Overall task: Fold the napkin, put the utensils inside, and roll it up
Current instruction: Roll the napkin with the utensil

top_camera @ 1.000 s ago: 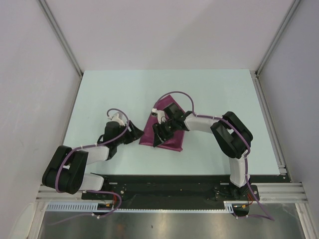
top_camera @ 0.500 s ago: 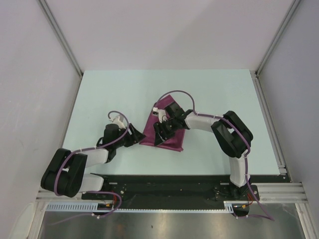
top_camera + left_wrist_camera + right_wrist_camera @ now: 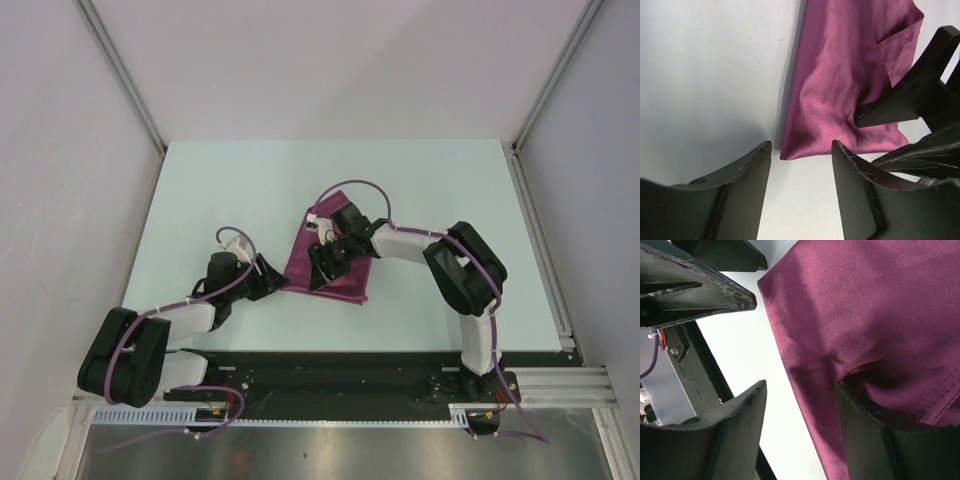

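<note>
The plum napkin (image 3: 338,275) lies folded on the table, a little left of centre. My left gripper (image 3: 273,282) is at its near-left corner. In the left wrist view that gripper (image 3: 801,150) is open, and the napkin (image 3: 835,95) has its corner just beyond the fingertips, untouched. My right gripper (image 3: 320,268) hovers low over the cloth's left part. In the right wrist view it (image 3: 800,390) is open astride the napkin (image 3: 875,305) edge. Its right finger (image 3: 865,430) is beside a raised fold, and its left finger (image 3: 735,420) is over bare table. The utensils are out of view.
The pale table (image 3: 200,200) is walled by grey panels at the left, back and right. A black base rail (image 3: 330,375) runs along the near edge. The two grippers are close together: the right gripper's fingers (image 3: 910,95) show in the left wrist view.
My left gripper has slid nearer to the napkin's near-left corner, and its jaws have narrowed a little. The right gripper and the napkin have hardly moved.
</note>
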